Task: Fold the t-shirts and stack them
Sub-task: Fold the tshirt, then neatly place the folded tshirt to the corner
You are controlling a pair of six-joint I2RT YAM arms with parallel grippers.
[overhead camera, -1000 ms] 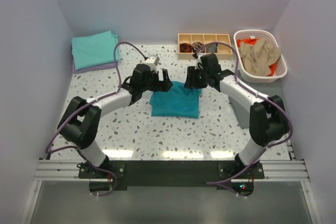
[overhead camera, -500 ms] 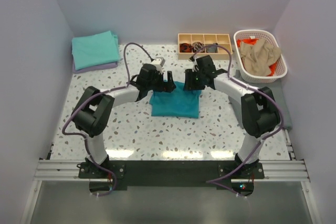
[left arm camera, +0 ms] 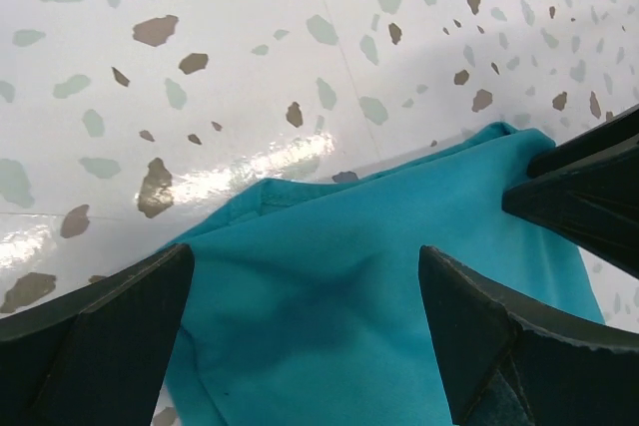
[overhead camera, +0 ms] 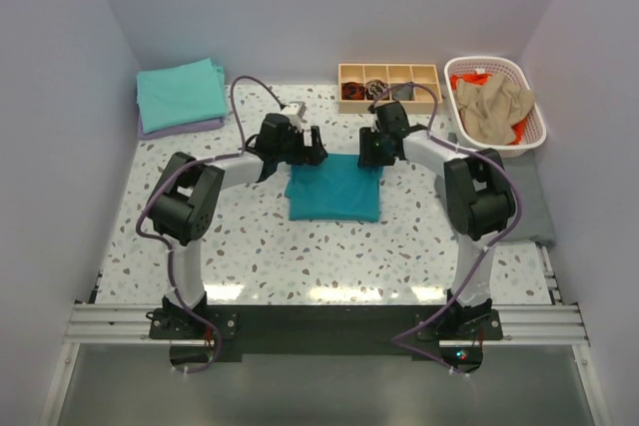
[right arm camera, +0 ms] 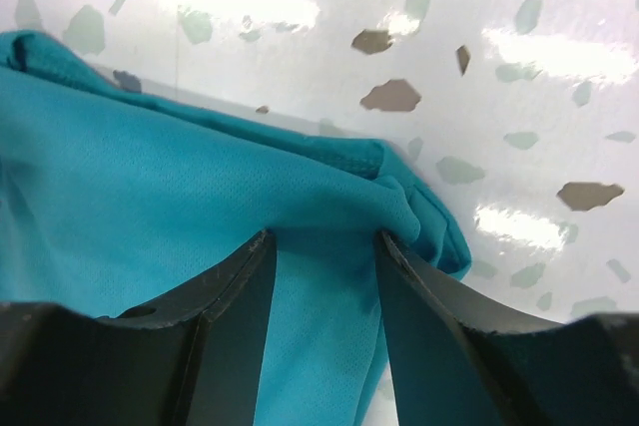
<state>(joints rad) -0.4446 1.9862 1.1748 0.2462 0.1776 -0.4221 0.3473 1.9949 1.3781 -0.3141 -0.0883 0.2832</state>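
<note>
A deep teal t-shirt (overhead camera: 332,197) lies folded into a rough square in the middle of the table. My left gripper (overhead camera: 306,150) hovers open over its far left corner (left arm camera: 399,226), its fingers wide apart and the cloth lying loose beneath (left arm camera: 305,256). My right gripper (overhead camera: 374,154) is at the far right corner (right arm camera: 150,207). Its fingers stand a narrower gap apart and press down on the fabric, which puckers at their tips (right arm camera: 323,238). An aqua-green shirt (overhead camera: 180,92) lies folded on a lavender one (overhead camera: 190,129) at the back left.
A white lattice basket (overhead camera: 479,60) at the back right holds a tan shirt (overhead camera: 491,102) and an orange one (overhead camera: 469,79). A wooden compartment tray (overhead camera: 389,68) sits at the back centre. A grey mat (overhead camera: 531,209) lies along the right wall.
Both grippers have moved away from the bases to the teal shirt's far edge and come lower. The shirt's far part now lies flatter.
</note>
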